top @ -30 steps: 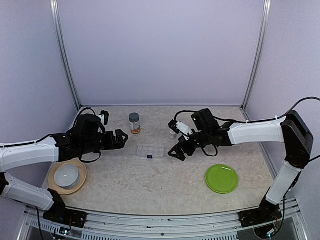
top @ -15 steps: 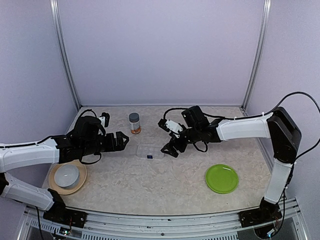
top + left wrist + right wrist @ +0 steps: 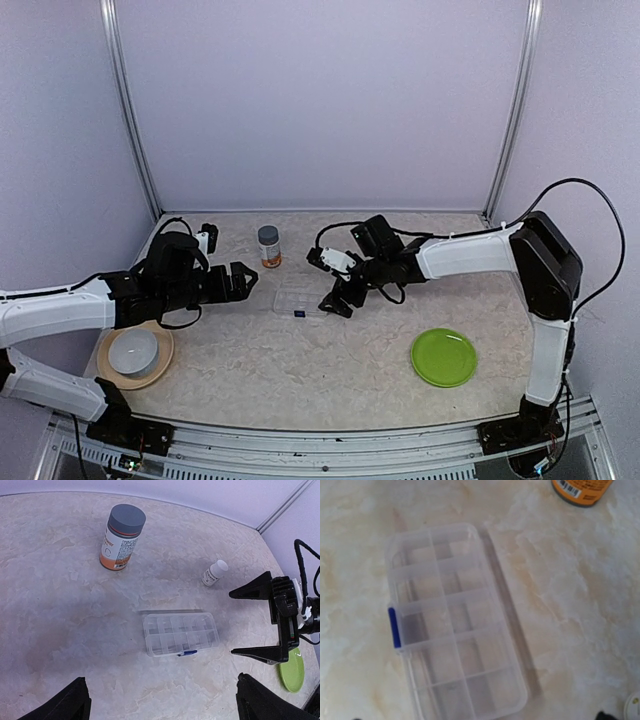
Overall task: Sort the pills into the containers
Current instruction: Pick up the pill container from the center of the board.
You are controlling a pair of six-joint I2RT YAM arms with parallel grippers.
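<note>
A: How is the gray-capped bottle (image 3: 122, 537) going to handle, do you reckon?

B: I am judging it light and stiff; clear plastic with a smooth round wall, the white-and-orange label probably giving a little grip; I am thinking a pinch across the body, just under the cap, is safest, since it is standing upright and could topple if nudged high.

A: And the white-capped vial (image 3: 215, 573)?

B: Far smaller, so lighter still and easier to knock over; it is wanting a gentle squeeze across its middle; it is standing upright on the tabletop (image 3: 300, 370), well to the right of the bottle, both of them behind the clear compartment box (image 3: 452, 625) with the blue latch (image 3: 395, 627); whether pills are lying in any of them I cannot tell.

A: What are the claws doing?

B: The right claw (image 3: 231, 623) is hanging spread wide, holding nothing, at the right end of the box and near the vial; the left claw (image 3: 248, 280) is gaping too, empty, left of the box and nearer than the bottle.

A: Anything changing since a second ago?

B: The right arm is swinging leftward; its claw was sitting well right of the box and is now arriving at its end; the left arm, bottle and box are staying put.
</note>
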